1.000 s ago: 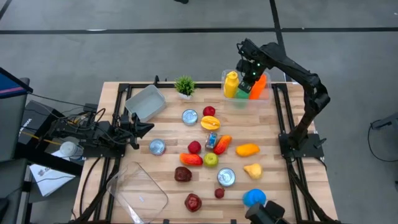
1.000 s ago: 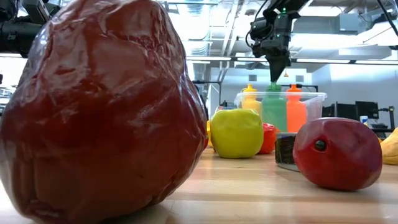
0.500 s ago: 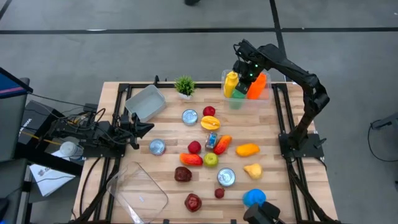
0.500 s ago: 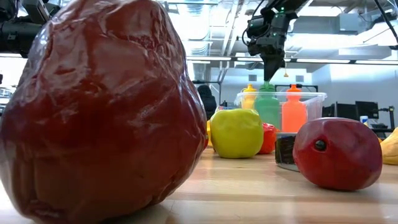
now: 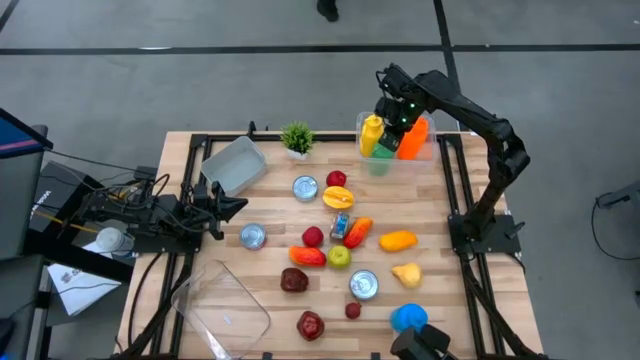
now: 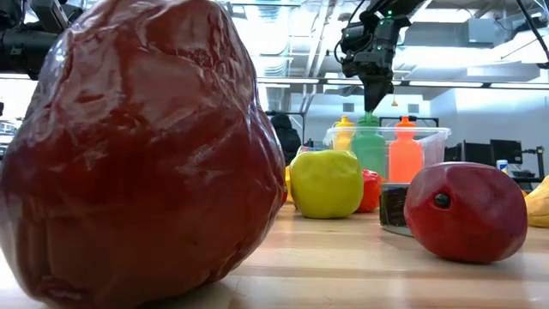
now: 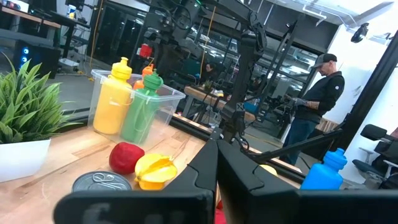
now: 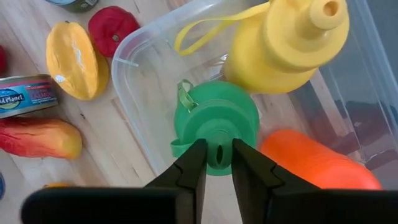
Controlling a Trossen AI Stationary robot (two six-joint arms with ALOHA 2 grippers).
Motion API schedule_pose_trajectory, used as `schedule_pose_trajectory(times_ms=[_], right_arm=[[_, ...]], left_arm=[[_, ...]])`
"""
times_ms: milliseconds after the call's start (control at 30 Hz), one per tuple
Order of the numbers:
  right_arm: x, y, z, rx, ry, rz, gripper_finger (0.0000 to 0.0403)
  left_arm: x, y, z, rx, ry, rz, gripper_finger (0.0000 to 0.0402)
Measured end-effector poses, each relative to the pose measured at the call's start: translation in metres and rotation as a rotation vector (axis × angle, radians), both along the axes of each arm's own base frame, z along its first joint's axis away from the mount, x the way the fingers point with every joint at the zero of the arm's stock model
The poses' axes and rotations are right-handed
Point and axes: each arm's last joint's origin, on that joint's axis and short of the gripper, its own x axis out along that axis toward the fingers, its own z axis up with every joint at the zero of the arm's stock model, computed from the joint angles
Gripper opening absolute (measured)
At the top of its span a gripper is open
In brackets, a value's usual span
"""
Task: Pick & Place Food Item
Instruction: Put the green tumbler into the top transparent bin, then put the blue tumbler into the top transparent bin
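A clear bin (image 5: 437, 152) at the table's far right holds a yellow bottle (image 8: 286, 43), a green bottle (image 8: 214, 118) and an orange bottle (image 8: 317, 162), all upright in the low view. My right gripper (image 8: 219, 163) hangs over the bin, pointing steeply down. It is narrowly open, and the green bottle's spout (image 8: 217, 152) shows in the gap between its fingers. In the low view its tip (image 6: 377, 101) is right above the green bottle (image 6: 371, 146). My left gripper (image 5: 235, 205) waits shut at the table's left edge, holding nothing. My right gripper comes at the green bottle's spout (image 8: 217, 152) from above, one finger on either side of it. I cannot tell whether the fingers touch it. The bottle stands upright on the bin's floor between the yellow and orange bottles.
Toy foods and cans lie across the table's middle: a mango half (image 5: 338, 196), a green apple (image 5: 339, 257), cans (image 5: 305, 187) (image 5: 363, 284). A grey bin (image 5: 235, 165), a plant (image 5: 297, 137), a clear tray (image 5: 222, 305) and a blue bottle (image 5: 408, 318) stand around them. A person (image 7: 317, 93) stands beyond the table.
The green bottle still stands upright between the yellow and orange bottles. My right gripper has stayed over it, its tip now a little above the bottle's top.
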Motion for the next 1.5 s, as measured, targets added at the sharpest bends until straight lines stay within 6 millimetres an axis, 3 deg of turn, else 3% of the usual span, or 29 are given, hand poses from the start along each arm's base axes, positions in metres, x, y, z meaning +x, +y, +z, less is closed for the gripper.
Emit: schedule_pose_trajectory(times_ms=[400,500,700,833,967,1100,1267,1500], right_arm=[[0.000,0.000,0.002,-0.004,0.002,0.002,0.0166],[-0.001,0.001,0.015,-0.021,-0.013,0.001,0.0194],[-0.013,0.017,0.061,-0.063,-0.061,-0.002,0.0218],[-0.023,0.050,0.086,-0.063,-0.085,0.027,0.0217],[-0.037,0.109,0.106,-0.046,-0.190,0.108,0.0211],[-0.055,0.168,0.111,0.020,-0.246,0.162,0.0204],[-0.086,0.230,0.100,0.166,-0.243,0.147,0.0204],[-0.117,0.290,0.057,0.317,-0.104,0.141,0.0238]], left_arm=[[0.000,0.000,0.000,0.000,0.000,0.000,0.0000],[0.000,0.000,0.000,0.000,0.000,0.000,0.0000],[0.000,0.000,0.000,0.000,0.000,0.000,0.0000],[0.000,0.000,0.000,0.000,0.000,0.000,0.0000],[0.000,0.000,0.000,0.000,0.000,0.000,0.0000],[0.000,0.000,0.000,0.000,0.000,0.000,0.0000],[0.000,0.000,0.000,0.000,0.000,0.000,0.0000],[0.000,0.000,0.000,0.000,0.000,0.000,0.0000]])
